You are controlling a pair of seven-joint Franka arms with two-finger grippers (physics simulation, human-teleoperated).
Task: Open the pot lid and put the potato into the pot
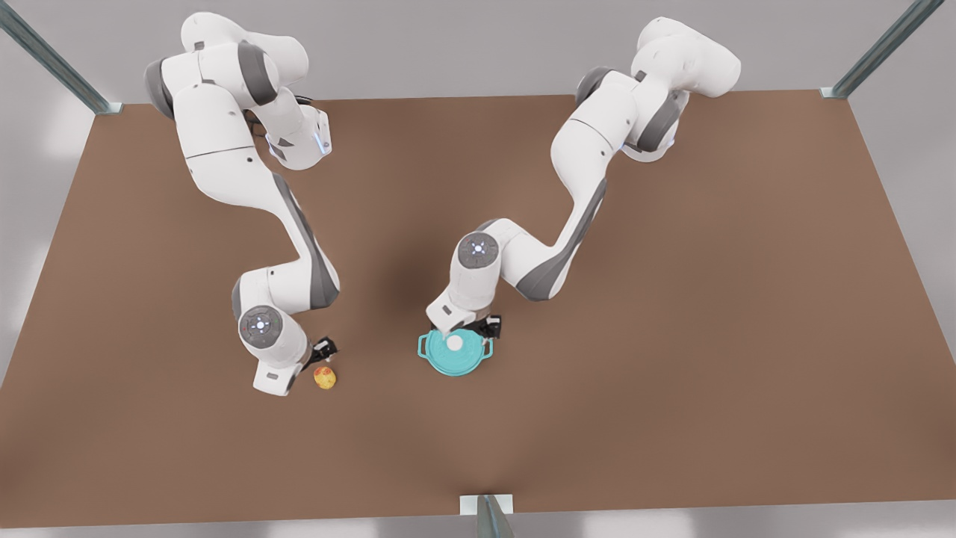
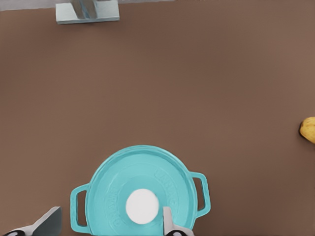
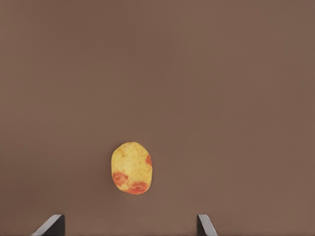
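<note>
The teal pot (image 1: 427, 348) stands near the table's middle with its teal lid (image 1: 464, 360) resting flat on it. In the left wrist view the lid (image 2: 147, 169) covers the pot (image 2: 78, 204), and the white knob (image 2: 141, 205) lies between the spread fingers of my left gripper (image 2: 108, 220), which is open just above it. The potato (image 1: 325, 377), yellow with reddish patches, lies on the table at the front view's left. My right gripper (image 3: 129, 223) hovers open above the potato (image 3: 132, 168), holding nothing.
The brown table (image 1: 672, 336) has bare room on all sides of the pot and potato. A metal post bracket (image 1: 485, 509) stands at the near edge, also seen as the bracket (image 2: 87, 11) beyond the pot. Corner posts (image 1: 835, 91) mark the far edge.
</note>
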